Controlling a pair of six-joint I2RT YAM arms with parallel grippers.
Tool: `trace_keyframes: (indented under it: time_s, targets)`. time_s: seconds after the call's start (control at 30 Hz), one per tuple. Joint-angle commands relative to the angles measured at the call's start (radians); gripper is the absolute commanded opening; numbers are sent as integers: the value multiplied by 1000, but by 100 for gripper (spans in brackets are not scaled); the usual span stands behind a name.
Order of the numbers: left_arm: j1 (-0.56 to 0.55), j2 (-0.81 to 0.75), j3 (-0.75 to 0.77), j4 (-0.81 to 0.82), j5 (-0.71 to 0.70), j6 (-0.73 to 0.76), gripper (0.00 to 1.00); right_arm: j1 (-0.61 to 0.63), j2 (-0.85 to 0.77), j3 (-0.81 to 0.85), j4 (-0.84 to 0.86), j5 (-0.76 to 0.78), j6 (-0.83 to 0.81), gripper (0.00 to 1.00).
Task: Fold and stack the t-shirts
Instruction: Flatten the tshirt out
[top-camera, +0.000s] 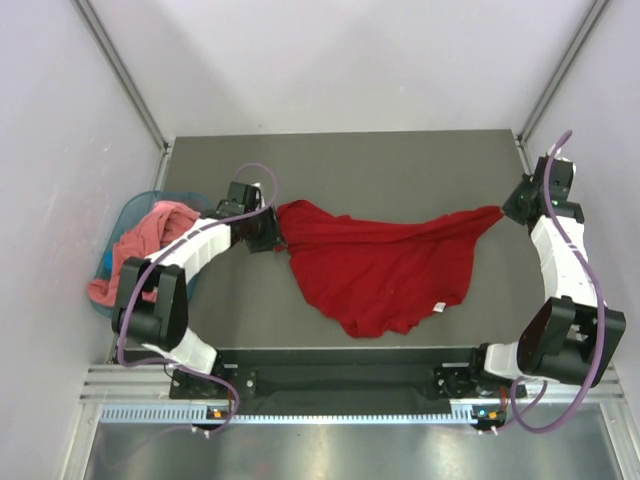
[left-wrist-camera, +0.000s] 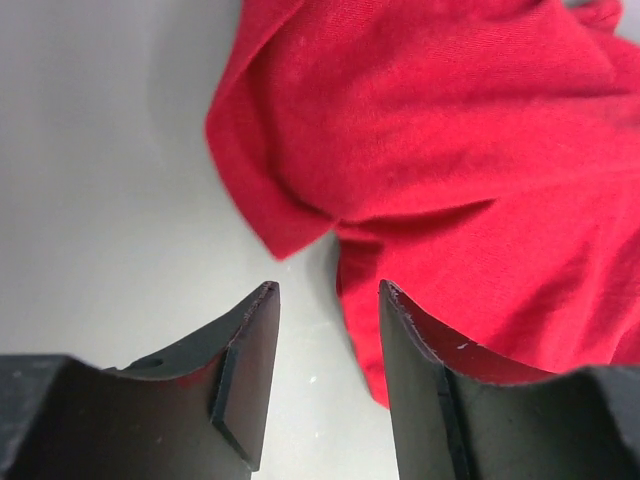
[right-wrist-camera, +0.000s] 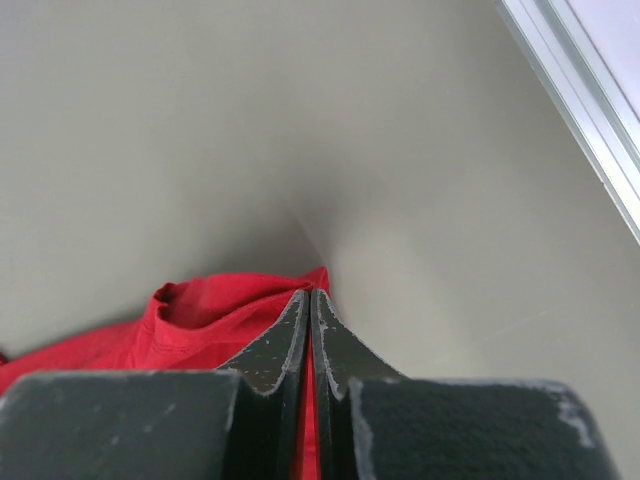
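The right fingers (right-wrist-camera: 288, 345) are clenched tight, their worn, scuffed black pads pressed flat together with only a thin strip of red cloth showing between them. They pinch one corner of the red t-shirt (top-camera: 385, 265) near the desk's right edge, and the cloth there is drawn out into a narrow, taut point. The left fingers (left-wrist-camera: 245, 380) are released, parted with a clear gap through which the bare desk (top-camera: 400, 165) shows. They sit toward the desk's left side, at the shirt's other end; one matte black curved pad overlaps the cloth's edge in the wrist view, though whether it touches cannot be told, and nothing is gripped. The red t-shirt lies across the middle of the desk, a soft, fine-weave knit spread in a rumpled, roughly triangular shape with shallow folds, a rounded fold bulging toward the desk's near edge, and a small white label (top-camera: 438, 306) near that fold. The desk is smooth, dull grey. Off its left edge a teal plastic basket (top-camera: 133, 207) holds a crumpled pink t-shirt (top-camera: 150, 235), which spills over the rim.
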Motion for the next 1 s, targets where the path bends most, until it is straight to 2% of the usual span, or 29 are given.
trace_keyframes:
  time_s: [0.0, 0.1, 0.17, 0.2, 0.23, 0.3, 0.37, 0.5, 0.53, 0.6, 0.67, 0.7, 0.83, 0.97]
  targets:
    - [-2, 48, -5, 135, 59, 11, 50, -18, -46, 14, 35, -2, 6, 0]
    - [-2, 96, 24, 175, 56, 15, 51, -16, -46, 19, 36, 0, 5, 0]
    - [-2, 125, 53, 163, 47, 15, 43, -18, -42, 20, 39, 0, 9, 0]
    - [-2, 144, 85, 155, 42, 15, 35, -16, -42, 26, 38, 5, 9, 0]
    - [-2, 148, 107, 149, 12, 15, 15, -16, -36, 33, 39, 6, 11, 0]
    - [-2, 151, 153, 124, -34, 12, 0, -16, -23, 57, 35, 14, 17, 0]
    - [0, 165, 249, 101, -108, 14, 0, -16, -11, 80, 36, 34, 28, 0]
    - [0, 297, 438, 32, -151, 35, 0, -16, 23, 106, 44, 54, 49, 0]
    - [2, 329, 508, -27, -165, 40, 0, -16, 35, 106, 45, 49, 51, 0]
    - [2, 415, 597, -101, -174, 46, 7, -18, 43, 96, 55, 46, 52, 0]
    - [6, 453, 616, -140, -223, 43, 10, -16, 49, 82, 76, 43, 52, 0]
    - [9, 469, 613, -134, -225, 43, 18, -15, 52, 74, 82, 41, 46, 0]
    - [23, 501, 648, -132, -205, 57, 39, -16, 70, 71, 93, 34, 38, 0]
    - [25, 481, 711, -210, -249, 79, 47, -16, 78, 75, 93, 22, 45, 0]
